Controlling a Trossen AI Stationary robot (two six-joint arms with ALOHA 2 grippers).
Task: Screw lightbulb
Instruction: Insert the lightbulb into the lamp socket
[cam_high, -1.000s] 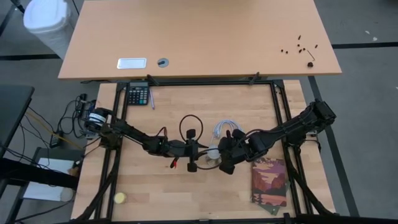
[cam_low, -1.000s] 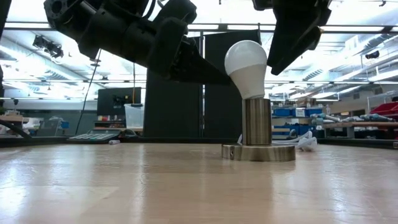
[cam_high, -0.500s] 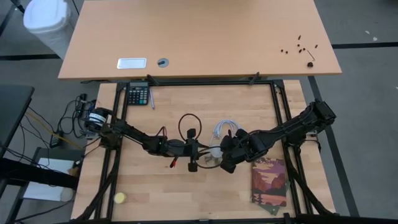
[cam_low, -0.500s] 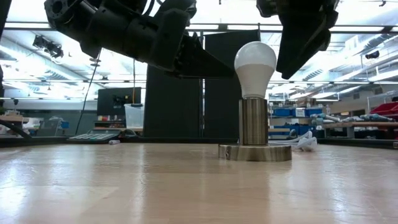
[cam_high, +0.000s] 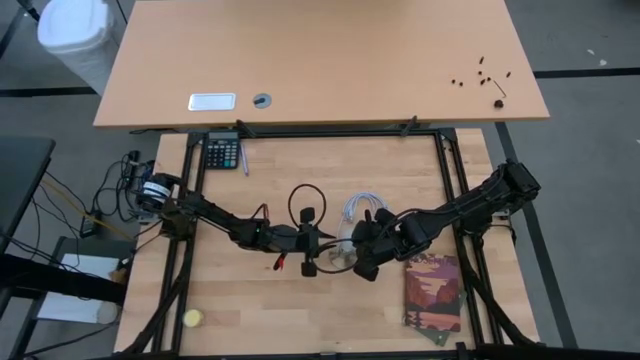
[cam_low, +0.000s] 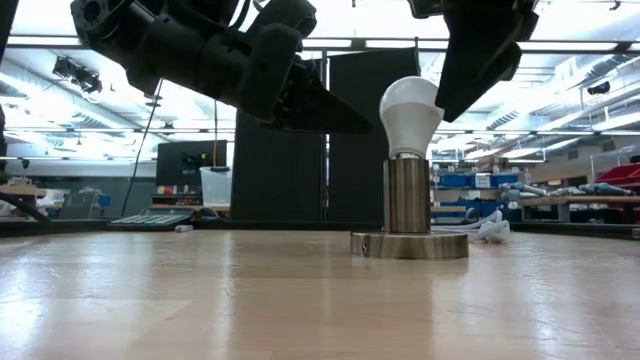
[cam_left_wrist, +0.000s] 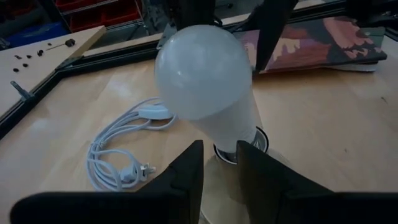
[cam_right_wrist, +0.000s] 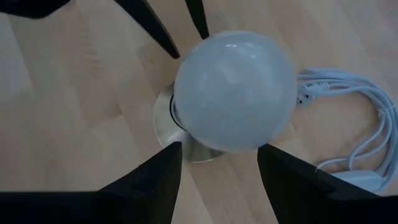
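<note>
Both grippers flank lightbulb (cam_low: 411, 113) | socket (cam_low: 409, 243) mid-table, clear of edges

In the high view the arms hid most of the bulb (cam_high: 344, 243) and its socket (cam_high: 340, 258), and contact between fingers and bulb could not be determined. The low view cut off both arms at its top edge. The screws (cam_high: 482, 72) on the desk (cam_high: 320, 60) were too small to identify.

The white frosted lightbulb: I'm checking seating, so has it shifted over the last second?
Yes. In the low view the white frosted lightbulb went from leaning left to upright over the metal socket post.
</note>
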